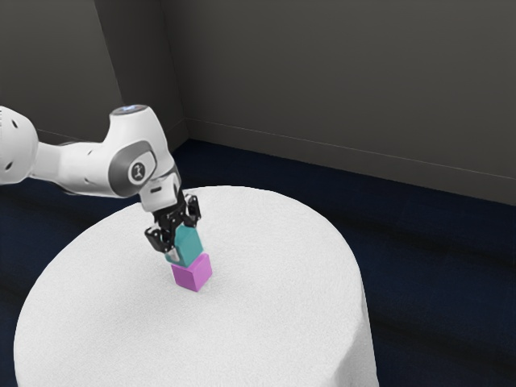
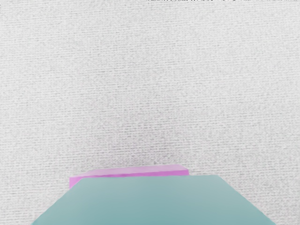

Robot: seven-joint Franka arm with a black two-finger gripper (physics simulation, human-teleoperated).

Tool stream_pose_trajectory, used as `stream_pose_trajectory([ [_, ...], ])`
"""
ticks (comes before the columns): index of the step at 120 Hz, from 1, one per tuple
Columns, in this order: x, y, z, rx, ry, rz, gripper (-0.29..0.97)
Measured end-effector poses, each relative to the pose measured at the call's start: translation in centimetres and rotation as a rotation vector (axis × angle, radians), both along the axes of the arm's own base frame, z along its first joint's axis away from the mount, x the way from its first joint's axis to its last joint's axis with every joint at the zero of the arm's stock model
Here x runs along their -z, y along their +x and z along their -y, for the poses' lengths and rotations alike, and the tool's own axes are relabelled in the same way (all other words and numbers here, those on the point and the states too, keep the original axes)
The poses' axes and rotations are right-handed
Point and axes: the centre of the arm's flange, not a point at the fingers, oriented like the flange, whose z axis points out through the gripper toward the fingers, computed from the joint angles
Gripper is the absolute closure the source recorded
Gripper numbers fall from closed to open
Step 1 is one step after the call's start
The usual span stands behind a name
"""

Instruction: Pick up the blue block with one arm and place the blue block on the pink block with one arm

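Observation:
A teal-blue block (image 1: pixel 189 244) sits tilted on top of the pink block (image 1: pixel 192 273), near the middle of the round white table (image 1: pixel 282 322). My black gripper (image 1: pixel 176 240) comes down from the upper left and is shut on the blue block, its fingers on two opposite sides. In the wrist view the blue block (image 2: pixel 154 201) lies just under my hand, and a thin strip of the pink block (image 2: pixel 126 171) shows beyond its far edge.
The white tablecloth spreads around the two blocks on every side. The table's rim drops to a dark blue floor (image 1: pixel 435 266), with grey walls behind.

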Motion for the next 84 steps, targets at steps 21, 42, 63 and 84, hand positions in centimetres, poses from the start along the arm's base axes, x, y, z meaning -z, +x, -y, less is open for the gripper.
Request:
stream_pose_trajectory([
  [21,0.1,0.1,-0.3,-0.033,0.002,-0.006,0.29],
  [42,0.2,0.1,-0.2,-0.051,0.001,-0.012,0.20],
  [63,0.5,0.1,-0.7,-0.073,0.002,-0.020,0.09],
  [84,-3.1,-0.3,-0.5,-0.080,0.016,0.028,0.04],
])
